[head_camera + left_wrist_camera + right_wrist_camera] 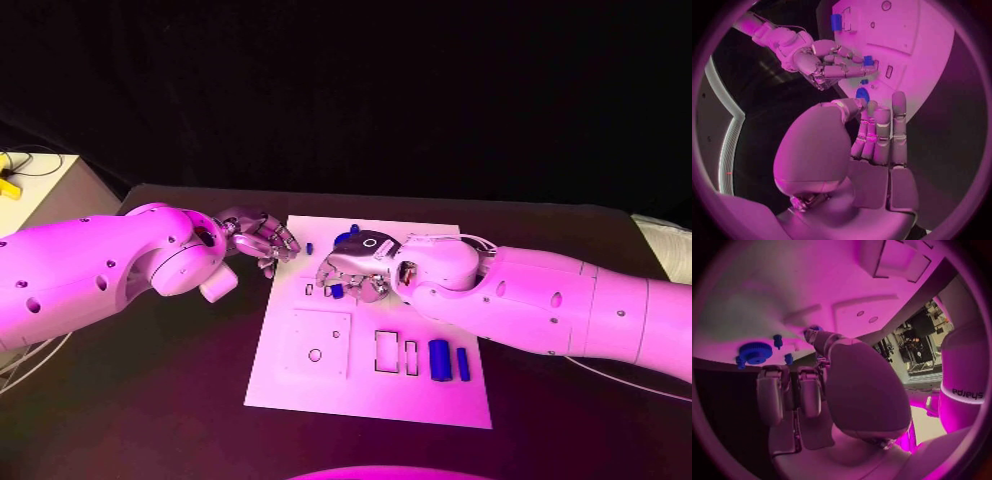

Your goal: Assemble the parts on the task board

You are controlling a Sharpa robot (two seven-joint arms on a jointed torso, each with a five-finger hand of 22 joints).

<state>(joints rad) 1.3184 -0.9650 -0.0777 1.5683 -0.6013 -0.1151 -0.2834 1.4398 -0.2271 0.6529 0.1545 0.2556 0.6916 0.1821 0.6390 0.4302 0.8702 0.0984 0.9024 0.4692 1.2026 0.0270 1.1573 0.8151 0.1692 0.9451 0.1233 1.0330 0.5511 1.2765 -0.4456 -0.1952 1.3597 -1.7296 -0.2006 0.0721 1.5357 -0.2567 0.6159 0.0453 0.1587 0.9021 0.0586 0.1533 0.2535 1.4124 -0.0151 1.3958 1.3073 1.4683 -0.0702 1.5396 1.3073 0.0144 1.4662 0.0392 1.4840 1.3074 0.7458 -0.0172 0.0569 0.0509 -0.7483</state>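
Head view, near to far. Task board [378,385]: white plate at table centre. Near edge, about 5 o'clock on the board: two blue bar parts [449,361] lying side by side, beside empty rectangular slots.

Mid-board: right hand [361,272] over the board, fingers curled down. In the left wrist view a small blue part [868,61] sits pinched at its fingertips, just above the board. Another blue piece [336,291] shows under this hand.

Left hand [263,240] at the board's 10 o'clock corner, off its edge; fingers extended and close together, nothing seen in them.

Far end, about 12 o'clock: round blue gear-like part [755,352] on the board, small blue pegs [777,340] near it.
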